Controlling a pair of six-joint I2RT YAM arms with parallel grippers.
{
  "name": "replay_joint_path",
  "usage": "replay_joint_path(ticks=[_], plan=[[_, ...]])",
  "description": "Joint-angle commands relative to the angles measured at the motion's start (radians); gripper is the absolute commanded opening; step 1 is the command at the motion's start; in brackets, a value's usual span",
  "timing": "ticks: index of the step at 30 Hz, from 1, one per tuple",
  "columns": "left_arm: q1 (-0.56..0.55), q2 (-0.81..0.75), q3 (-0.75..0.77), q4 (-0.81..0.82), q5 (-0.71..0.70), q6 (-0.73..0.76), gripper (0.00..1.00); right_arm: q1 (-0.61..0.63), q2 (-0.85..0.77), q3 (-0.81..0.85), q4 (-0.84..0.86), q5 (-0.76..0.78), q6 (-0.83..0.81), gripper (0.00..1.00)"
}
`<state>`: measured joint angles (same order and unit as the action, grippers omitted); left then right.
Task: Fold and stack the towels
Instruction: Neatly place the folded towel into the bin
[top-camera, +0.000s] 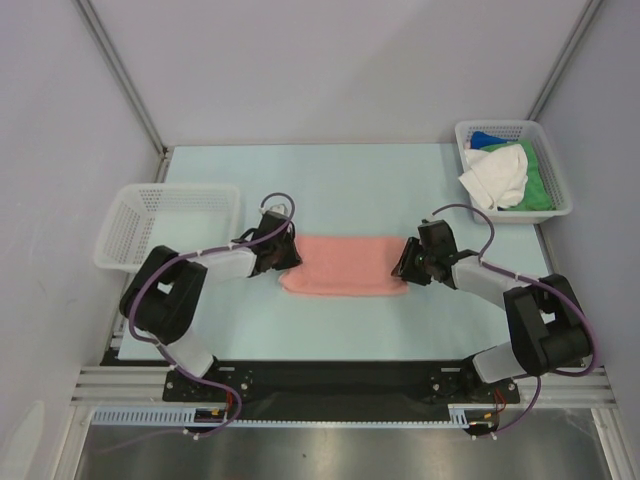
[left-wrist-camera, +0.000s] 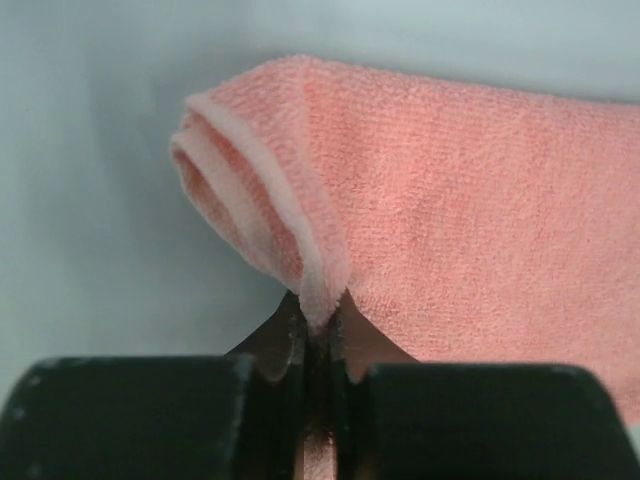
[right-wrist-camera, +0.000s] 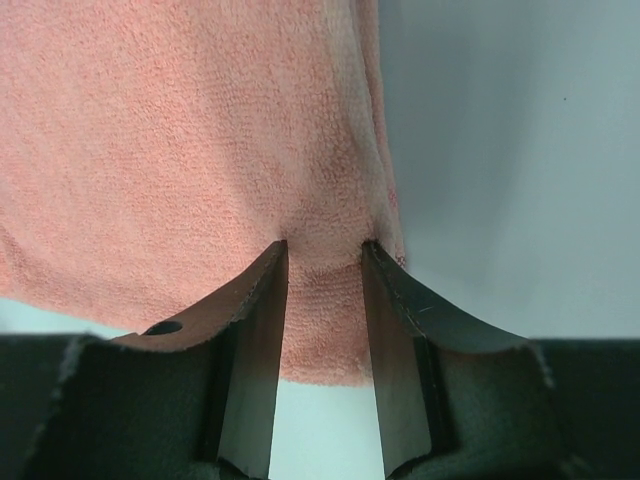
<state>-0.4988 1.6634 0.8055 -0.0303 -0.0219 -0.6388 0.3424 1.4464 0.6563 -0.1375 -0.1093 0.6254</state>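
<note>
The left gripper (left-wrist-camera: 318, 322) pinches one end of the pink towel (top-camera: 345, 265) at centre frame and the right gripper is open at the other, mid-fold; next probably means letting go of the towel.

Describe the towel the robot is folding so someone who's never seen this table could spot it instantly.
On the pale blue table, look to the middle. The pink towel lies as a long folded strip, the left tool pinching one end and the right tool open at the other. It's the only towel outside the far-right basket.
</note>
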Motion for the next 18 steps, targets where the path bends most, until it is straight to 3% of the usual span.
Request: replay_joint_path(ticks=[1, 2, 6, 11, 18], plan=[[-0.012, 0.075, -0.013, -0.155, 0.025, 0.010, 0.05, -0.010, 0.006, -0.009, 0.030, 0.011, -0.006, 0.41], [-0.017, 0.073, 0.000, -0.189, -0.011, 0.016, 0.00, -0.010, 0.003, -0.006, 0.029, 0.008, -0.006, 0.41], [-0.047, 0.059, 0.107, -0.339, -0.179, 0.051, 0.00, -0.003, -0.027, 0.055, -0.013, -0.019, -0.013, 0.42], [-0.106, 0.074, 0.375, -0.647, -0.472, 0.108, 0.00, 0.003, -0.098, 0.190, -0.129, -0.023, -0.047, 0.49], [-0.141, 0.225, 0.737, -0.986, -0.861, 0.105, 0.00, 0.020, -0.190, 0.305, -0.192, -0.026, -0.082, 0.53]])
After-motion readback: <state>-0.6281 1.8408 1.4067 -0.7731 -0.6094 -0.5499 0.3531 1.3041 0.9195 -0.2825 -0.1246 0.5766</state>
